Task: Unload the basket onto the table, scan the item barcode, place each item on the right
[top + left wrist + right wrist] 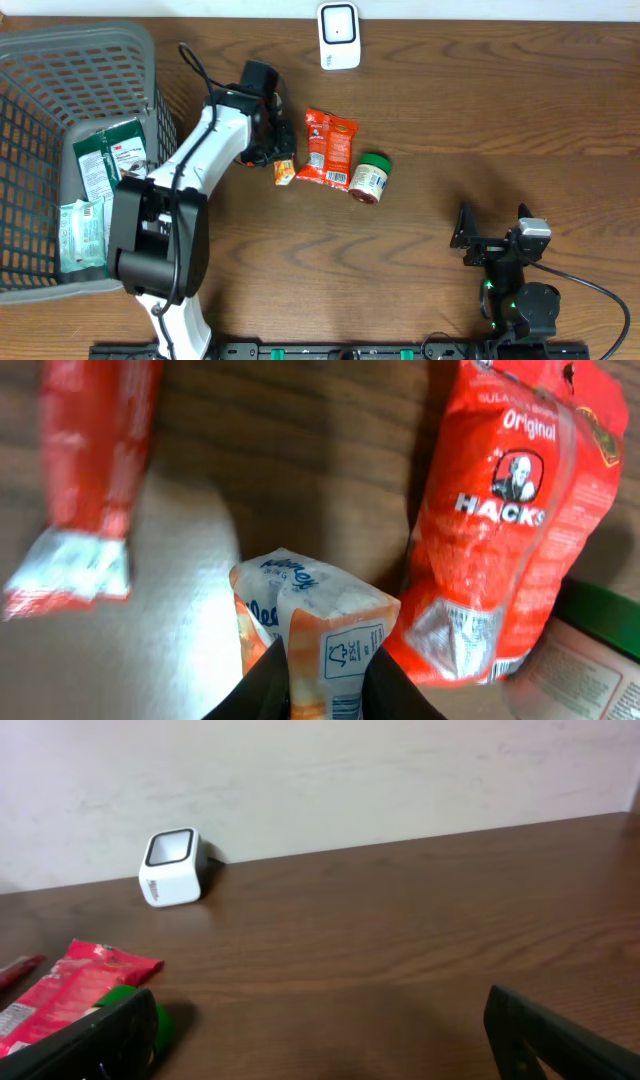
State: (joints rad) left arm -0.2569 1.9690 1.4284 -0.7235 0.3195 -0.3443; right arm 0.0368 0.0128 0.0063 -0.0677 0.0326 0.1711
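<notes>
Slippage worries us: our left gripper (322,682) clenches just one end of the tissue packet (315,622), beside the red Hacks bag (510,510) and well short of the scanner (339,36), so carrying it there could twist it loose, while our right gripper (493,236) waits released, even farther from the scanner.
</notes>
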